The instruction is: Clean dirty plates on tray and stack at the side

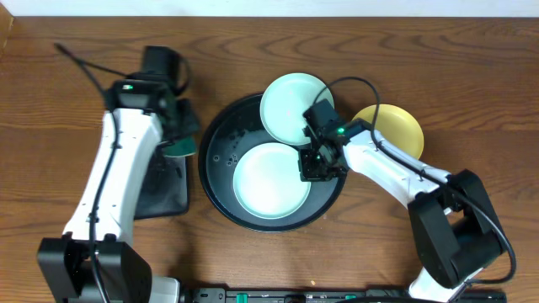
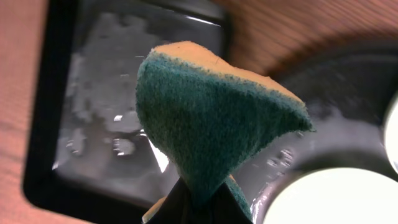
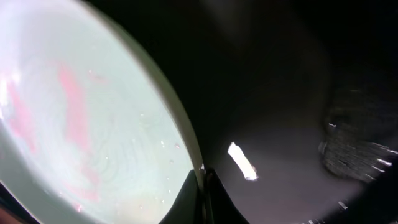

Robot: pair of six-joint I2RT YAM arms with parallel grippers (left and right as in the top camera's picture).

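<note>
Round black tray (image 1: 212, 172) sits mid-bench. The near turquoise plate (image 1: 269, 181) lies flat inside it. The far turquoise plate (image 1: 293, 105) rests on the tray's far rim, and the yellow plate (image 1: 392, 128) is on the wood toward the right edge. The right gripper (image 1: 317, 162) is at the near turquoise plate's right rim, plate lying to its left, so this arm is far nearer. The left gripper (image 1: 177, 133) is well apart toward the left edge, over the rectangular tray (image 1: 160, 195), clamped on a sponge (image 2: 211, 124). The right wrist view shows what overhead hides: the fingers (image 3: 189, 193) straddle the rim, pinched closed on it, and pink smears show on the plate face, so it likely needs wiping. The left wrist view shows the sponge's green side and a wet rectangular tray below.
</note>
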